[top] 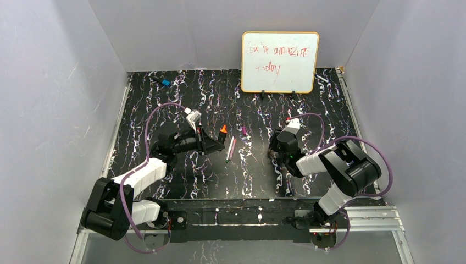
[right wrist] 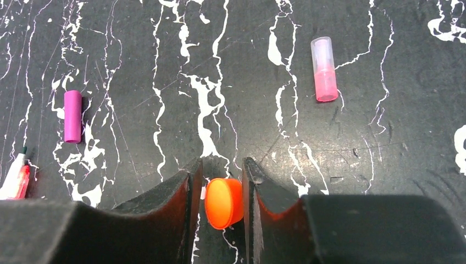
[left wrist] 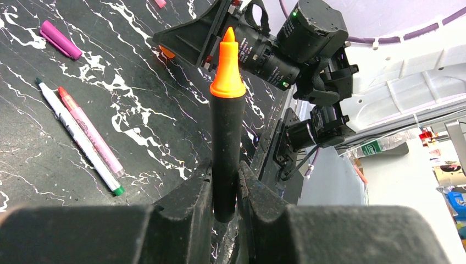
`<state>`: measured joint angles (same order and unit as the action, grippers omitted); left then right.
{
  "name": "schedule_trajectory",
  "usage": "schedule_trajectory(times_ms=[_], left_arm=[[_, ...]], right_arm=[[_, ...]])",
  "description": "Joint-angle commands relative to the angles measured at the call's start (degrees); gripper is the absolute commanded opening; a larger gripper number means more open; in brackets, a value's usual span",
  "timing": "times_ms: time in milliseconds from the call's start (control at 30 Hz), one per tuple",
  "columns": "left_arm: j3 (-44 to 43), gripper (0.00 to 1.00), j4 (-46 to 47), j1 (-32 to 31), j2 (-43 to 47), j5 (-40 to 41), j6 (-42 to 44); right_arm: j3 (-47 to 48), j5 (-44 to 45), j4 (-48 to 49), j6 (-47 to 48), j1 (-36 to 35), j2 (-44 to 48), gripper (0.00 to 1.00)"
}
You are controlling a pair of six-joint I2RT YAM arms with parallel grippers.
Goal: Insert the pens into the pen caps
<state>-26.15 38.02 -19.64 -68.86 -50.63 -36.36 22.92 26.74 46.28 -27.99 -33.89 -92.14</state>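
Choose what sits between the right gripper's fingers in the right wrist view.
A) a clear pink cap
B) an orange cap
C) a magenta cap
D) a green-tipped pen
B: the orange cap lies on the table between the fingers of the right gripper, while the magenta cap and the clear pink cap lie well away from them.

Marbled table point(top: 220, 181), white pen point(left wrist: 78, 137), pink pen point(left wrist: 91, 132), magenta cap point(right wrist: 72, 116), whiteboard point(top: 279, 61)

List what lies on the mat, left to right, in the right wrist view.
Two pen ends at the left edge → magenta cap → orange cap → clear pink cap.
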Motion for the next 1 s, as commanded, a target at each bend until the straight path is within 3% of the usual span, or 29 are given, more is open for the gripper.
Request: schedule_trajectory(times_ms=[0,100,133,200,400,533,767,967], left_arm=[[-2.1,0.0,-0.7,-0.2,0.3,-1.5,1.1],[-2.1,0.0,-0.7,-0.3,0.2,-1.5,1.2],[-2.2,0.0,-0.8,-0.4,-0.1,-1.5,1.3],[-2.3,0.0,-1.0,-0.6,-0.2,-1.6,1.5],[-2.7,0.0,-2.9,-1.5,-0.7,-1.1,2.9],[-2.9,0.0,-3.8,-1.9,-0.6,-0.8,3.6],[-2.6,0.0,-4.5,-4.1,-0.2,-0.7,6.7],[-1.1,0.0,-3.3,-6.5,1.8,-0.2,8.8]], right_arm=[[1.6,0.2,3.0,0.1,-0.4,-0.5,0.37],[1.4,-0.3,3.0,0.5,-0.4,0.3,0.23],[2.4,-2.0,1.4,1.5,-0.3,1.6,0.12],[5.1,-6.1,-4.2,3.7,-0.3,4.5,0.07],[11.1,-22.8,-16.1,7.7,-0.3,13.9,0.02],[11.4,-25.7,-16.7,8.8,-0.2,14.9,0.01],[24.0,-45.9,-26.9,11.7,0.1,14.3,0.01],[32.7,-64.5,-28.2,9.5,1.7,11.6,0.01]])
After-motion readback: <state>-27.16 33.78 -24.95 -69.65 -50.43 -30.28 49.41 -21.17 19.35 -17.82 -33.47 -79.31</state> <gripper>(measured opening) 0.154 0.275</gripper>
